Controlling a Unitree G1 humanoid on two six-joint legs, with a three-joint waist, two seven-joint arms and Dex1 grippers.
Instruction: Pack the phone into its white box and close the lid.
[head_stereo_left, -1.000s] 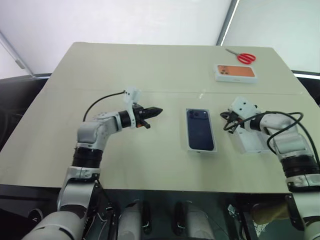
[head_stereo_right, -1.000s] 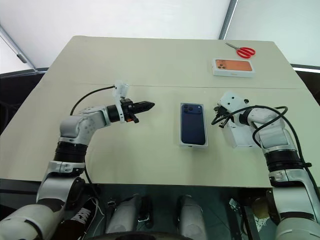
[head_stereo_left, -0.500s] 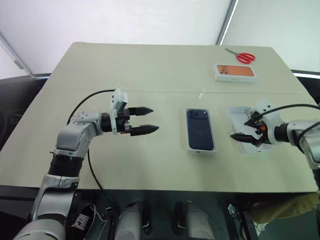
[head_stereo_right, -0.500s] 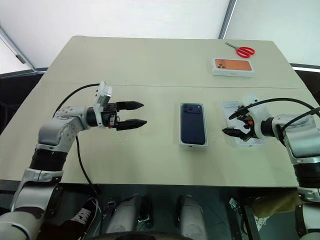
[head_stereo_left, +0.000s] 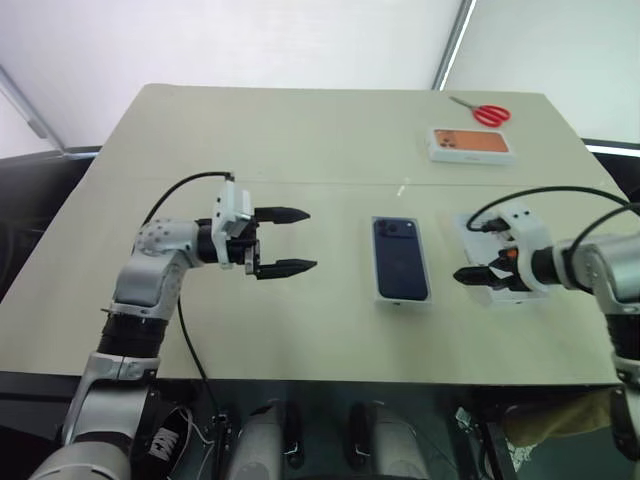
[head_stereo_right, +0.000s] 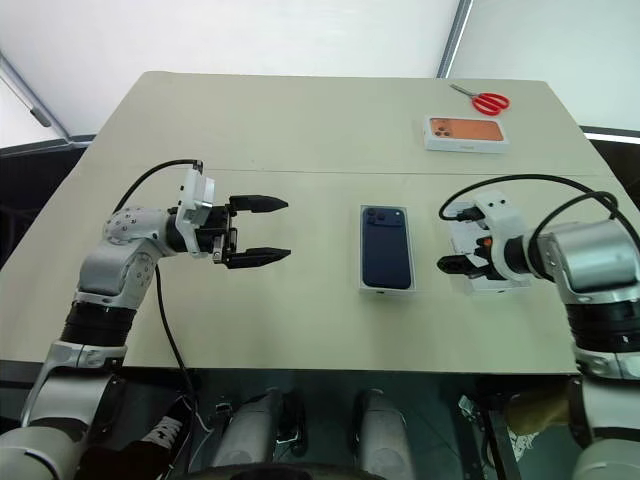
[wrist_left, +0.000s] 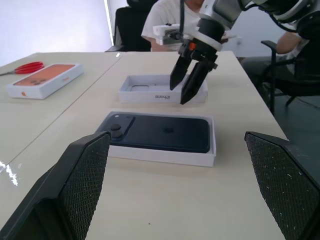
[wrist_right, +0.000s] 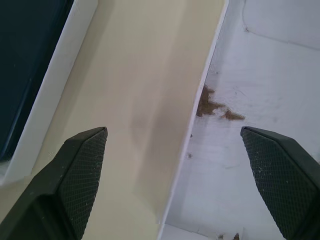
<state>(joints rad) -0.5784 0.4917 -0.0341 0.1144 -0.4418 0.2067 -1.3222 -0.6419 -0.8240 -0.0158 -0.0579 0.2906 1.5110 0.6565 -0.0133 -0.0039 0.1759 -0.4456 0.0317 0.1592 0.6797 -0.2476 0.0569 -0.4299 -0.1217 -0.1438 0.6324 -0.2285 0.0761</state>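
Note:
The dark navy phone (head_stereo_left: 400, 256) lies back up inside the shallow white box (head_stereo_left: 379, 262) at the table's middle. To its right the lid (head_stereo_left: 478, 232) rests inside up, a white tray (wrist_left: 150, 89). My right gripper (head_stereo_left: 478, 275) is open and points down over the lid's edge nearest the box. In the right wrist view one of its fingertips (wrist_right: 80, 165) is over the bare table and the other over the lid's floor (wrist_right: 250, 65). My left gripper (head_stereo_left: 308, 239) is open and empty. It points level toward the phone (wrist_left: 160, 132) from a hand's width to its left.
A white box with an orange phone pictured (head_stereo_left: 471, 145) and red scissors (head_stereo_left: 486, 114) lie at the far right of the beige table (head_stereo_left: 300, 150). In the left wrist view a person (wrist_left: 170, 12) sits beyond the table's right side, beside a black chair (wrist_left: 295, 65).
Both grippers went from shut to open. The left hand drew back leftward and rolled. The right hand tipped downward over the lid's near-box edge.

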